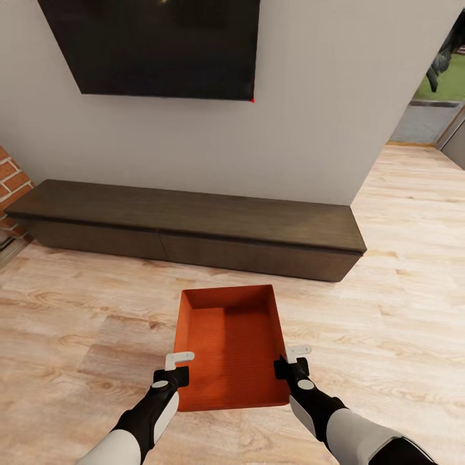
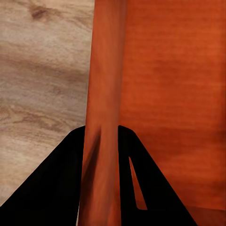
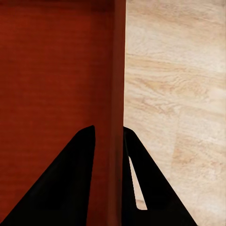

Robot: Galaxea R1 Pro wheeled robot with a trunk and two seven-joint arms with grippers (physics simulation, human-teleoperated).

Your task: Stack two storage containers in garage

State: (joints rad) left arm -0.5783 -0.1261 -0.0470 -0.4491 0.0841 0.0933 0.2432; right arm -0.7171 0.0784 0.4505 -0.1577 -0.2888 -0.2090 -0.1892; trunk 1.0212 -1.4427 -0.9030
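One orange-red storage container (image 1: pixel 226 342), an open-top shallow bin, lies level just in front of me over the living room's light wood planks; I cannot tell whether it rests on them. My left gripper (image 1: pixel 175 369) is shut on its left side wall near the closest corner. In the left wrist view that thin wall (image 2: pixel 103 84) runs up between the two dark fingers of the left gripper (image 2: pixel 101 129). My right gripper (image 1: pixel 292 363) is shut on the opposite wall. The right wrist view shows the right gripper (image 3: pixel 109 128) straddling that wall (image 3: pixel 117 70), with the bin's inside (image 3: pixel 56 84) beside it.
A long low dark bench (image 1: pixel 187 226) stands against the white wall beyond the bin, under a black TV (image 1: pixel 155 45). Red brick of the fireplace (image 1: pixel 10 181) shows at far left. An opening (image 1: pixel 439 84) lies at the far right, past open plank floor (image 1: pixel 400 290).
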